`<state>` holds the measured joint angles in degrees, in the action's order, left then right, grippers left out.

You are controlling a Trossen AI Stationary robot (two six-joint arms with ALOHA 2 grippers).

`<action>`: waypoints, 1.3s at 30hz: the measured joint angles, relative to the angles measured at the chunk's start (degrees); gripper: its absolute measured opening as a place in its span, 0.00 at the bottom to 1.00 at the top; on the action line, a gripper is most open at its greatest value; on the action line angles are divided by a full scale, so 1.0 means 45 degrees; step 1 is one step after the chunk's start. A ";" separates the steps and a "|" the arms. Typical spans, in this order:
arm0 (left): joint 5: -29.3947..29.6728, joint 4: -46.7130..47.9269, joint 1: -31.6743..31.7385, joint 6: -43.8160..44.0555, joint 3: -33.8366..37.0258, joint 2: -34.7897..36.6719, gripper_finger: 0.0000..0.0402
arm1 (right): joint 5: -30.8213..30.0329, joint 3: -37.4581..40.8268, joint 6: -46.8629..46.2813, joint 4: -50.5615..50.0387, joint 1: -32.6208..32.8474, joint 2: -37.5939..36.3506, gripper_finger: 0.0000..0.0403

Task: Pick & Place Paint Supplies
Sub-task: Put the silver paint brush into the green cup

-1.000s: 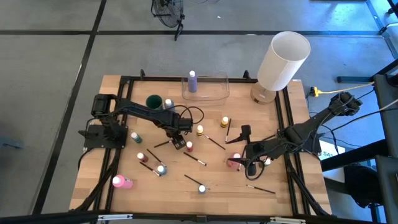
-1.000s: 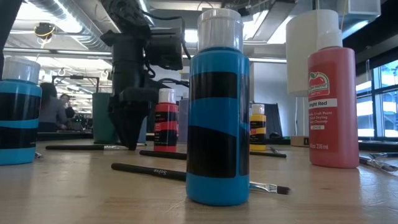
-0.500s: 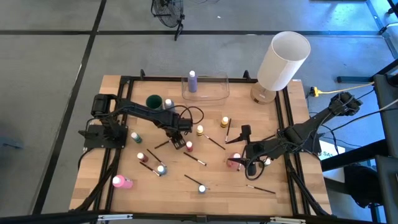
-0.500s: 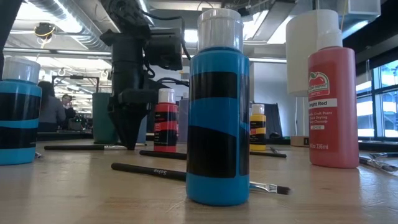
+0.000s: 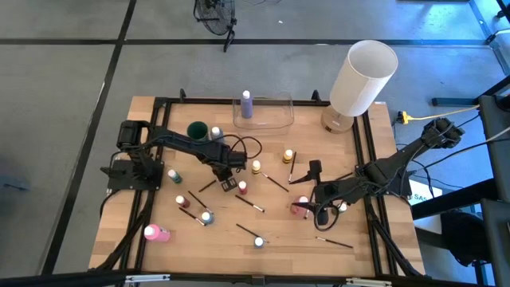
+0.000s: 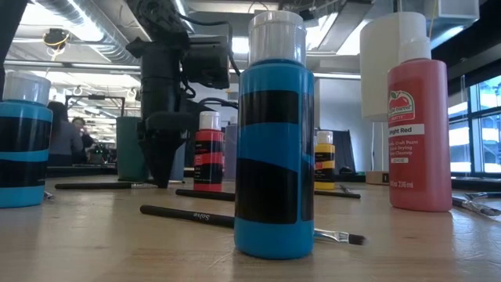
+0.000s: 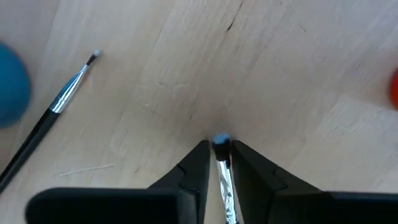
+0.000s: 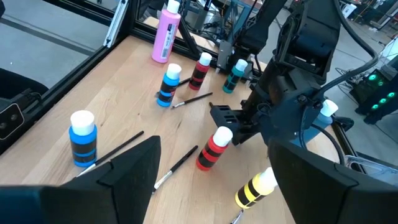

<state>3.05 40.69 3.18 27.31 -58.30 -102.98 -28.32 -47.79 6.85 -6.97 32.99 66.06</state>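
Your left gripper [image 7: 217,163] is clamped on a paintbrush [image 7: 222,174], tips down at the tabletop [image 7: 261,74].

The brush runs right between the two fingers [image 7: 198,167], its pale tip poking out just past them. A red bottle [image 5: 242,188] stands just beside the claw, and a second brush [image 7: 59,106] lies off to one side. Your right gripper [image 5: 301,196] waits well apart across the table, fingers spread wide, a pink bottle [image 5: 300,207] beside it.

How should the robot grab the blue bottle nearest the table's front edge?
Pinch the blue bottle round its straight body just under the white cap, coming down from above. It stands upright, and a paintbrush lies close beside it, so coming in sideways might knock that.
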 joint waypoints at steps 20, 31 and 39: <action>0.0005 0.0000 -0.0014 -0.1049 -0.0002 0.0000 0.01 | 0.0005 0.0000 -0.0087 -0.0133 0.0002 0.0005 0.74; 0.1113 0.2334 -0.0642 -0.1205 -0.1680 -0.0073 0.00 | 0.0010 0.0000 -0.0092 -0.0138 0.0001 0.0005 0.74; 0.1721 0.3021 -0.0720 -0.1229 -0.2512 -0.0058 0.00 | 0.0020 0.0000 -0.0107 -0.0295 0.0002 0.0005 0.74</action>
<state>10.79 54.28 -0.06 21.78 -69.61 -103.24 -28.23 -47.79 6.37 -8.30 32.99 66.08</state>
